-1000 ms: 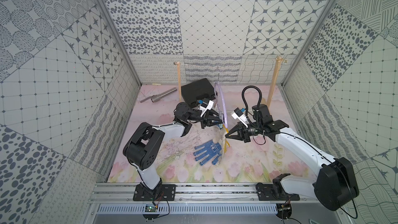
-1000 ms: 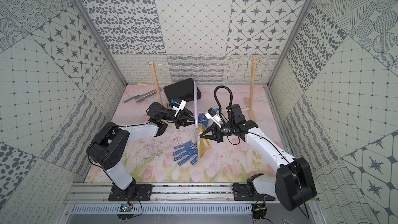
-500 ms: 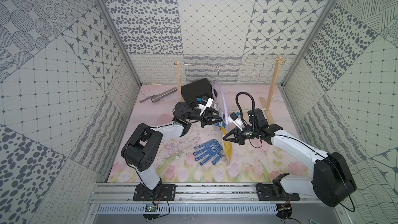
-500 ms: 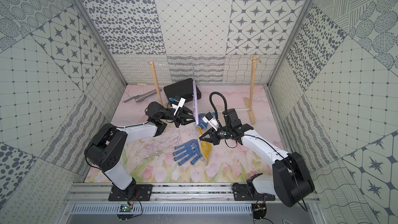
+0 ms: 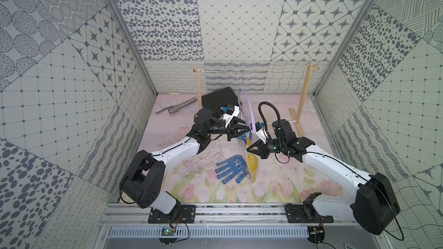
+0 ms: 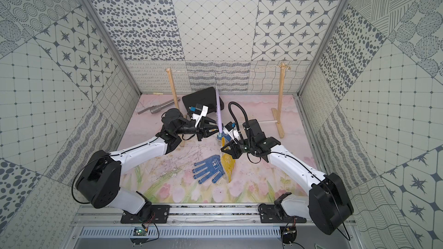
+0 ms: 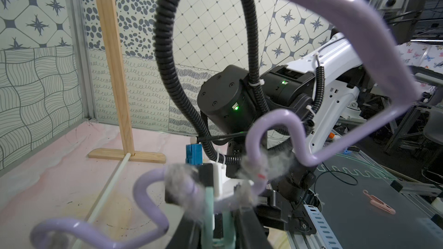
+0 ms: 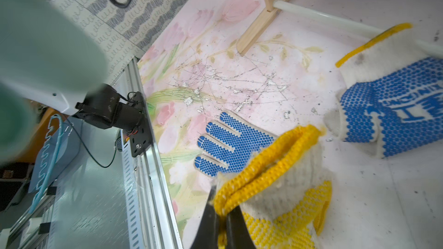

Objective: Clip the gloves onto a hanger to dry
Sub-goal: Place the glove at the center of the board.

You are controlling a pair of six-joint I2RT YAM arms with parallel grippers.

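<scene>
Over the last second the right arm is drifting leftward toward the hanger [image 5: 251,113], taking the yellow glove [image 5: 253,167] along. The left arm is swinging its elbow outward and raising its gripper slightly.

The left arm is reaching out from the left side with its forearm low and level. The left gripper [image 5: 247,129] is pointing rightward at the hanger's bottom edge. In the left wrist view its jaws are holding a teal clothespin at the hanger's wavy lower bar, though the contact is blurred.

The hanger, a lilac arc, is hanging by its hook from the string [image 5: 220,71] of the wooden frame [image 5: 304,89]. In both top views it is showing almost edge-on.

The far blue glove [image 5: 242,137] is lying crumpled on the mat [image 5: 191,188] just below the hanger, dots up and yellow-edged cuff showing. The near blue glove [image 5: 231,168] is lying flat closer to the front rail, dotted face up and fingers spread leftward.

The yellow glove is dangling beside it. Its lower end is reaching the mat at that glove's cuff.

The right gripper [image 5: 249,150] is pinching the yellow glove's cuff edge between closed jaws, which shows plainly in the right wrist view. The right arm is stretching in from the right with its wrist bent leftward, just below the left gripper.
</scene>
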